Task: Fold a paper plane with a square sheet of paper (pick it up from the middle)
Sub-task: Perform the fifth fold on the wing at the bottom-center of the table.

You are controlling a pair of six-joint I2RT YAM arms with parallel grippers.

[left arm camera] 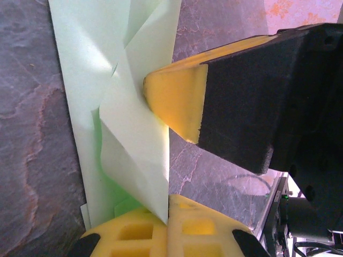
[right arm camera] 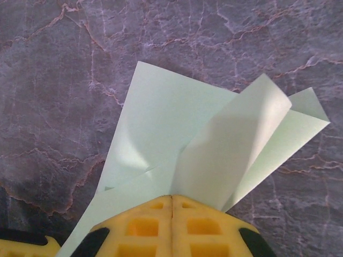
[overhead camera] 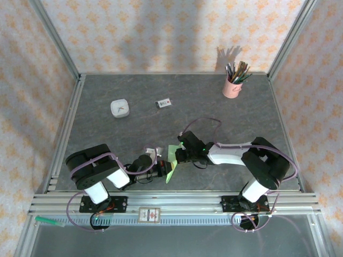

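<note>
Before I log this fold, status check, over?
Left tool and right tool shut on the green paper. Part-folded, flaps loose. Pencil cup far back, nothing blocking.

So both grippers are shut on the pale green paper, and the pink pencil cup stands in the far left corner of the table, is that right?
Not quite: the pink pencil cup stands in the far right corner of the table, as the top external view shows. The rest holds: the left gripper and the right gripper are both shut on the pale green paper.

Floral wallpapered walls (overhead camera: 161, 32), grey marbled tabletop (overhead camera: 134, 128)
</note>
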